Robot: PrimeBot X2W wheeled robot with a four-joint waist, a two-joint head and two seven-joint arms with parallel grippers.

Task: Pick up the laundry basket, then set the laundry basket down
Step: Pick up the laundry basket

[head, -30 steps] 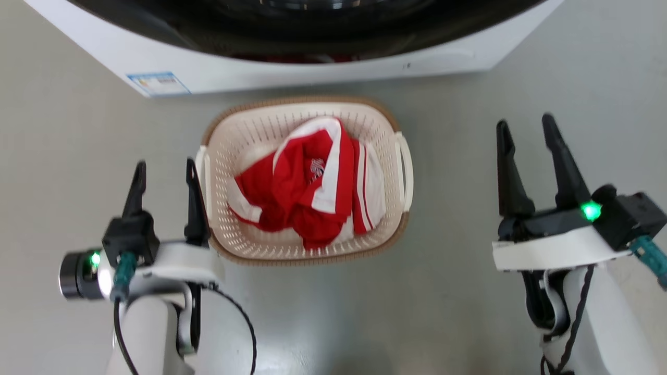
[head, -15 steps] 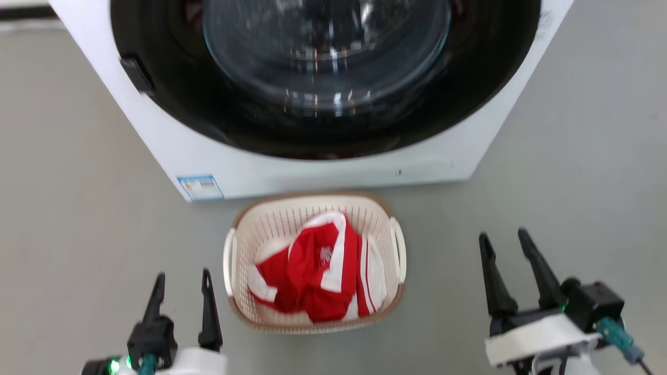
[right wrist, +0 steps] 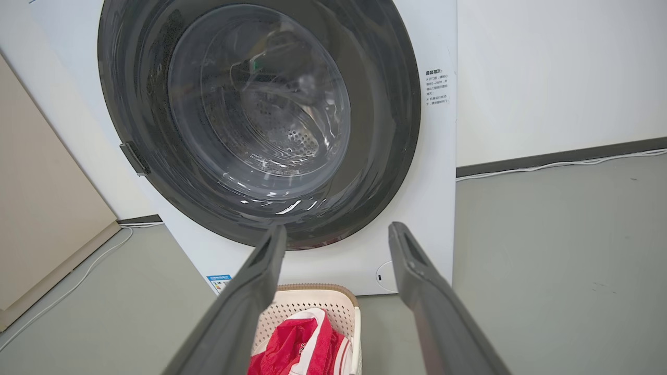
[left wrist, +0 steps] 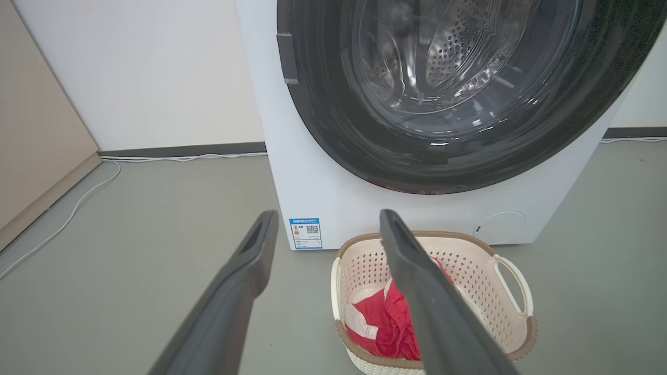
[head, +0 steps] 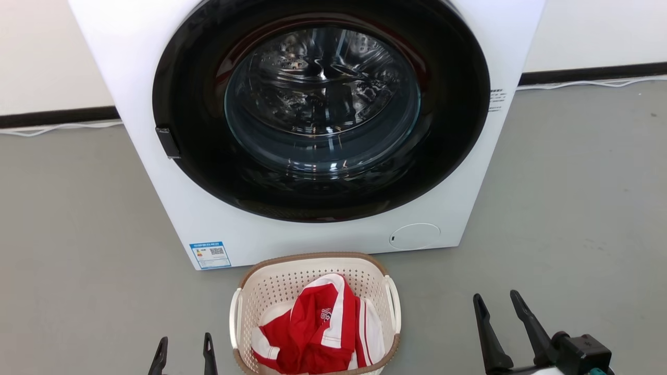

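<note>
The cream-white laundry basket (head: pixel 271 291) with a brown rim stands on the grey floor just in front of the washing machine, holding red and white clothes (head: pixel 312 338). My left gripper (head: pixel 184 345) is open at the bottom edge, just left of the basket's left handle. My right gripper (head: pixel 497 303) is open well to the right of the basket. Neither touches it. In the left wrist view the basket (left wrist: pixel 479 265) lies behind the right finger of that gripper (left wrist: pixel 325 221). The right wrist view has the basket (right wrist: pixel 333 302) low between that gripper's (right wrist: pixel 338 234) spread fingers.
A white front-loading washing machine (head: pixel 453 172) with a shut dark round door (head: pixel 323 104) stands right behind the basket. White cables (head: pixel 57 127) run along the wall's dark skirting. A beige panel (left wrist: pixel 36 130) stands at the far left. Grey floor (head: pixel 573 208) spreads on both sides.
The head camera has tilted up, so most of the washing machine's door now shows and the basket and both grippers sit lower in the view. Both grippers stay open.
</note>
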